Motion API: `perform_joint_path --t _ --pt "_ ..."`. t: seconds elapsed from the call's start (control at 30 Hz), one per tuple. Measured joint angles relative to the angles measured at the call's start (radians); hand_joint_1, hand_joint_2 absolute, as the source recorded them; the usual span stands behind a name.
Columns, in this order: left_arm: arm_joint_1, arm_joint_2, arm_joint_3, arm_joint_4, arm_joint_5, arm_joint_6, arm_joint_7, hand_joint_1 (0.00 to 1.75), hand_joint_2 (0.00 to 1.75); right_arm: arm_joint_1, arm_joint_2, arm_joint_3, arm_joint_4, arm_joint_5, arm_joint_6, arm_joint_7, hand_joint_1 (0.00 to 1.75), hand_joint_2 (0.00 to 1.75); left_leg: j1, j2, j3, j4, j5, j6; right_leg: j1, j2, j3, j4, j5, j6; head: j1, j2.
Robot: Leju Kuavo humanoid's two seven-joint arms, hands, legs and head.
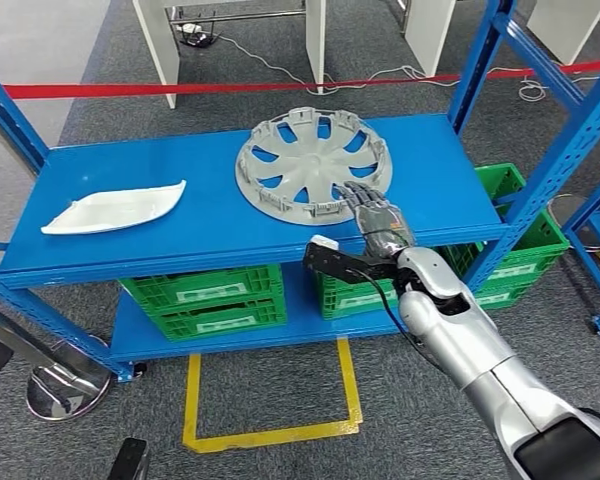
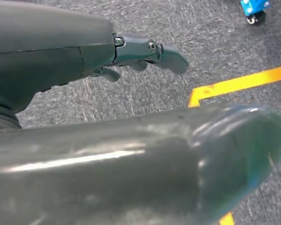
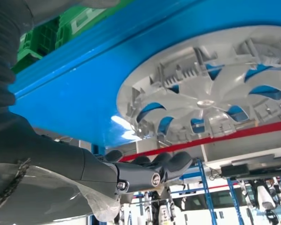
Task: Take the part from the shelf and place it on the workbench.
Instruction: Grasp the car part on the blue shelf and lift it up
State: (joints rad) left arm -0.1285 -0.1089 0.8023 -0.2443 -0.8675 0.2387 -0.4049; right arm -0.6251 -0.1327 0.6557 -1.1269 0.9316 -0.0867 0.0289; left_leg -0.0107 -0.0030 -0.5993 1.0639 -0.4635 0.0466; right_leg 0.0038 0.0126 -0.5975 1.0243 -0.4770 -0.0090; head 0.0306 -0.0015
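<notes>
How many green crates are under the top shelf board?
At least 5, all on the lower shelf: two stacked at the left, at least one in the middle behind the right hand, two stacked at the right end. More may be hidden.

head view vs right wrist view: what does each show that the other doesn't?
Head view alone: the white curved panel lying on the shelf's left part, and the yellow floor marking. Right wrist view alone: a close look at the hubcap's ribbed clips, and the room beyond with more blue racks. Both: the grey hubcap on the blue shelf, the red barrier tape, and the right robot hand with fingers extended at the hubcap's near rim, not gripping it.
</notes>
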Motion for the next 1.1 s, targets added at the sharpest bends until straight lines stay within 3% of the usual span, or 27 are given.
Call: perform_joint_path --t 0.07,0.17,0.2,0.27,0.33,0.37,0.4,0.47,0.53,0.63,0.7,0.8,0.83,0.87,0.9,1.0,1.03,1.1 --pt "0.0 0.001 0.0 -0.001 -0.009 -0.006 0.0 0.0 0.0 0.002 0.005 0.003 0.001 0.009 0.0 0.0 0.0 1.75 -0.005 0.0 0.008 -0.029 0.0 0.007 -0.001 0.0 -0.006 -0.002 0.004 0.007 0.001 0.0" --pt "0.0 0.0 0.0 -0.001 -0.014 -0.014 -0.001 0.0 0.0 0.002 0.013 0.01 0.001 0.027 0.0 0.0 0.0 1.75 0.003 0.003 0.021 -0.064 0.004 -0.001 0.0 -0.002 -0.021 0.013 -0.01 0.021 0.002 0.0" --pt "0.0 -0.001 0.0 -0.001 -0.015 -0.013 -0.001 0.0 0.0 0.001 0.015 0.013 0.001 0.031 0.0 0.0 0.0 1.75 0.007 0.004 0.025 -0.073 0.009 -0.003 0.0 -0.002 -0.038 0.048 -0.03 0.026 0.003 0.0" --pt "0.0 -0.003 0.0 -0.001 -0.017 -0.012 0.0 0.0 0.0 0.002 0.02 0.019 0.003 0.034 0.0 0.0 0.0 1.75 0.009 0.005 0.027 -0.076 0.011 -0.002 -0.006 -0.004 -0.098 0.174 -0.089 0.036 0.006 0.0" --pt "0.001 -0.005 0.0 -0.001 -0.018 -0.012 0.0 0.0 0.0 0.006 0.025 0.027 0.006 0.039 0.0 -0.001 0.0 1.75 0.01 0.005 0.027 -0.075 0.011 -0.003 -0.013 -0.005 -0.145 0.27 -0.115 0.045 0.006 0.0" --pt "0.001 -0.006 0.0 -0.001 -0.02 -0.012 0.0 0.0 0.0 0.007 0.028 0.031 0.007 0.043 0.001 -0.002 0.0 1.75 0.01 0.004 0.028 -0.074 0.01 -0.004 -0.015 -0.006 -0.144 0.265 -0.1 0.048 0.006 0.0" --pt "0.001 -0.007 0.0 -0.001 -0.021 -0.012 0.0 0.0 0.0 0.007 0.031 0.034 0.008 0.049 0.001 -0.004 0.0 1.75 0.011 0.004 0.029 -0.073 0.009 -0.007 -0.017 -0.008 -0.122 0.218 -0.068 0.05 0.006 0.0" --pt "0.0 -0.009 0.0 -0.001 -0.024 -0.013 0.001 0.0 0.0 0.0 0.041 0.043 0.011 0.058 0.006 -0.01 0.0 1.75 0.011 0.003 0.028 -0.066 0.003 -0.016 -0.019 -0.013 -0.051 0.076 -0.004 0.051 0.007 0.0" --pt "-0.002 -0.01 0.0 -0.002 -0.025 -0.014 0.002 0.0 0.0 -0.01 0.055 0.056 0.016 0.066 0.014 -0.016 0.0 1.75 0.009 0.004 0.023 -0.057 -0.001 -0.027 -0.017 -0.014 -0.011 -0.001 0.012 0.042 0.006 0.0" --pt "-0.006 -0.011 -0.002 -0.002 -0.027 -0.014 0.006 0.0 0.0 -0.019 0.074 0.076 0.029 0.077 0.023 -0.018 0.0 1.75 0.009 0.005 0.017 -0.05 -0.004 -0.039 -0.016 -0.011 -0.009 -0.005 0.008 0.023 0.005 0.0" --pt "-0.008 -0.012 -0.003 -0.002 -0.027 -0.014 0.009 0.0 0.0 -0.028 0.085 0.084 0.036 0.081 0.024 -0.018 0.0 1.75 0.011 0.004 0.001 -0.01 -0.034 -0.049 -0.02 -0.012 -0.007 -0.007 0.009 0.01 0.002 0.0" --pt "-0.009 -0.013 -0.004 -0.002 -0.027 -0.014 0.01 0.0 0.0 -0.037 0.097 0.095 0.045 0.083 0.024 -0.018 0.0 1.75 0.014 0.004 -0.083 0.181 -0.124 -0.061 -0.02 -0.012 -0.006 -0.008 0.008 0.001 -0.002 0.0" --pt "-0.008 -0.013 -0.004 -0.002 -0.027 -0.014 0.01 0.0 0.0 -0.037 0.099 0.098 0.049 0.084 0.025 -0.018 0.0 1.75 0.015 0.004 -0.107 0.233 -0.139 -0.062 -0.02 -0.012 -0.006 -0.007 0.007 0.001 -0.002 0.0" --pt "-0.008 -0.013 -0.004 -0.002 -0.027 -0.014 0.01 0.0 0.0 -0.037 0.1 0.101 0.053 0.084 0.025 -0.018 0.0 1.75 0.016 0.004 -0.116 0.248 -0.133 -0.062 -0.02 -0.011 -0.005 -0.007 0.007 0.001 -0.002 0.0" --pt "-0.007 -0.013 -0.004 -0.002 -0.027 -0.014 0.01 0.0 0.0 -0.037 0.102 0.103 0.056 0.084 0.025 -0.018 0.0 1.75 0.017 0.004 -0.105 0.222 -0.108 -0.061 -0.02 -0.01 -0.004 -0.007 0.007 0.001 -0.002 0.0" --pt "-0.008 -0.013 -0.005 -0.002 -0.027 -0.014 0.01 0.0 0.0 -0.041 0.107 0.109 0.06 0.084 0.025 -0.018 0.0 1.75 0.017 0.002 -0.016 0.022 -0.007 -0.054 -0.018 -0.006 0.0 -0.007 0.005 0.007 -0.001 0.0" --pt "-0.009 -0.013 -0.005 -0.002 -0.027 -0.014 0.01 0.0 0.0 -0.043 0.109 0.111 0.061 0.084 0.025 -0.018 0.0 1.75 0.016 0.001 0.002 -0.021 0.005 -0.051 -0.017 -0.005 -0.002 -0.006 0.005 0.012 -0.001 0.0" --pt "-0.009 -0.013 -0.005 -0.002 -0.027 -0.014 0.01 0.0 0.0 -0.045 0.11 0.115 0.064 0.084 0.025 -0.018 0.0 1.75 0.013 0.0 0.007 -0.042 0.0 -0.046 -0.014 -0.004 -0.007 -0.007 0.008 0.022 -0.001 0.0"
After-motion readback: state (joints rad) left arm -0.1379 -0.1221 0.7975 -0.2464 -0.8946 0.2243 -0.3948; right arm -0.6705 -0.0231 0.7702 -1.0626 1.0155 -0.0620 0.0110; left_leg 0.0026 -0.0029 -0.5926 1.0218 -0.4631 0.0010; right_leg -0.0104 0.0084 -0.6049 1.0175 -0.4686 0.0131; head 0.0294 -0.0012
